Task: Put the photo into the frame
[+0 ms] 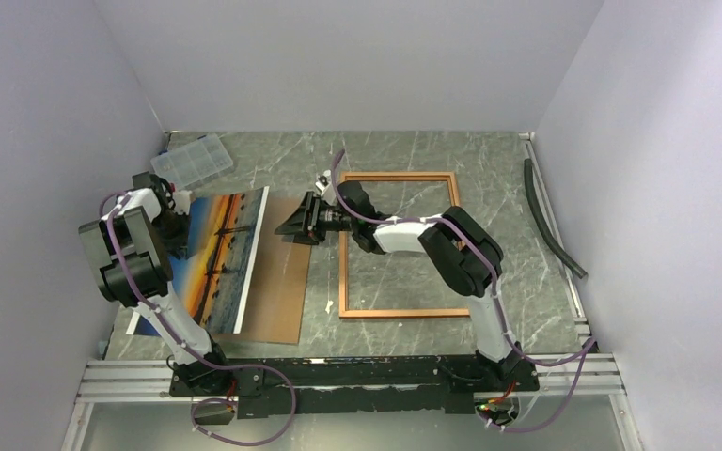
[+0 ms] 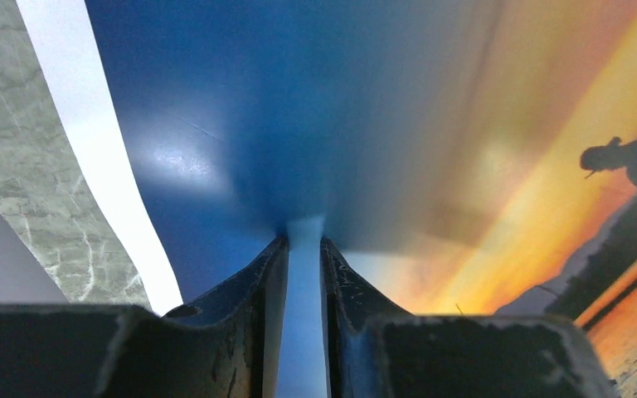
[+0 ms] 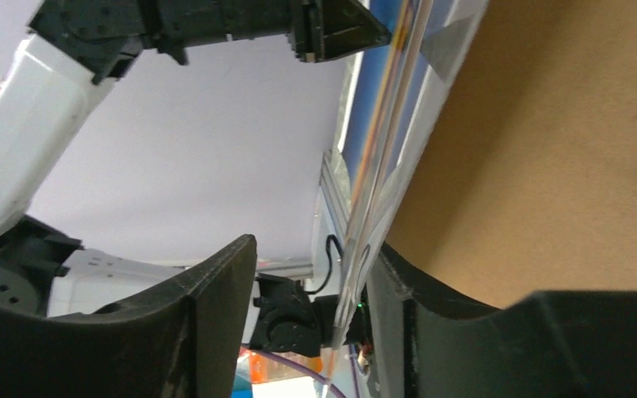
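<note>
Left wrist: left gripper (image 2: pixel 304 245) presses on the photo's blue part.

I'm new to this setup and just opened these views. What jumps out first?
The sunset photo, left of centre, is tilted up off the brown backing board, its blue part pressed down by the left gripper. The right gripper reaches across, jaws open around its other side. The red-orange frame lies flat right of centre, nothing in it.
</note>
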Available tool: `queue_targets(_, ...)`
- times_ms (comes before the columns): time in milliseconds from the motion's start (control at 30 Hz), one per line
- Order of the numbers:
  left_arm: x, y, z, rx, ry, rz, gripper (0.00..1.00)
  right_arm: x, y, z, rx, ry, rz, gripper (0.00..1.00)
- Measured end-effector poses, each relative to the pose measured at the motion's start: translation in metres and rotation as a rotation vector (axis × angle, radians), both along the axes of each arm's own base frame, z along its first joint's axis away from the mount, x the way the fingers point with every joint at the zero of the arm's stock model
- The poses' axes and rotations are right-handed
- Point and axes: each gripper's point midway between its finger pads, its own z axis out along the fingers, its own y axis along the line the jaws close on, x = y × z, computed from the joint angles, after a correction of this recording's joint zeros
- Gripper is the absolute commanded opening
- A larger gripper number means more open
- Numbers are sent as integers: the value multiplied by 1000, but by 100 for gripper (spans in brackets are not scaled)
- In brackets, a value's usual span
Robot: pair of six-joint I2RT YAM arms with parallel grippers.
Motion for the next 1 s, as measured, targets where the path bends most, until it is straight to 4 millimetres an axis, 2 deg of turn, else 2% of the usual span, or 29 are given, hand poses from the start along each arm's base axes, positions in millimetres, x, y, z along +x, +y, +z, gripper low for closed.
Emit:
queue_targets(100, 0, 0, 0, -3, 0, -8, 25, 2, 1, -10, -33, 17, -5, 16)
queue_targets(200, 0, -1, 0, -6, -1, -13, 25, 6, -1, -17, -70, 22, -19, 1)
queue_targets(333, 1, -3, 0, -15, -4, -21, 25, 11, -11, -32, -158, 32, -45, 0)
queue_targets(433, 1, -9, 0, -13, -6, -39, 24, 16, -26, -26, -197, 29, -64, 0)
queue_targets(533, 4, -22, 1, -14, -6, -74, 24, 30, -55, -1, -204, -2, -115, 0)
queue_targets(667, 8, -54, 2, -40, -3, -135, 24, 49, -106, 47, -193, -77, -205, 0)
queue_targets(767, 9, -81, 2, -59, 10, -189, 24, 57, -144, 71, -207, -130, -262, 0)
queue_targets(900, 7, -105, 5, -87, 29, -221, 30, 54, -184, 82, -261, -157, -291, 0)
queue_targets(1000, 9, -116, 18, -116, 36, -228, 33, 47, -216, 85, -319, -156, -306, 0)
